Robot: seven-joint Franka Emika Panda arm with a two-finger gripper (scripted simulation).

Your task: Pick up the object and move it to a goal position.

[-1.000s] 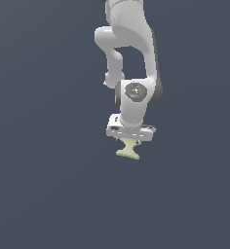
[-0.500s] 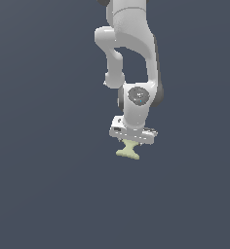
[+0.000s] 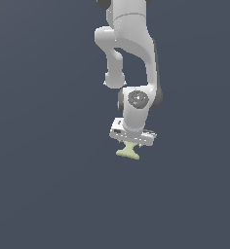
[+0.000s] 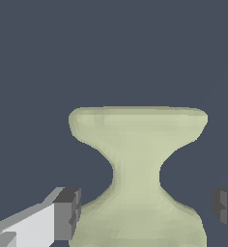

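The object point(image 3: 128, 151) is a small pale yellow-green hourglass piece lying on the dark grey floor, right under the arm's white hand. In the wrist view the object point(image 4: 136, 164) fills the middle, with a narrow waist and flared ends. My gripper point(image 3: 131, 143) is low over it, and in the wrist view the gripper point(image 4: 147, 212) is open. Its dark fingertips point(image 4: 67, 214) stand on either side of the object's near flared end. One pad is close to the object and the other stands a little apart from it. The jaws are not closed on it.
A plain dark grey floor point(image 3: 48, 185) lies all around. The white arm point(image 3: 129, 44) rises above the hand towards the top of the exterior view. No other objects and no goal marker show.
The hand has come down a little towards the object over the last second. The object has stayed in place.
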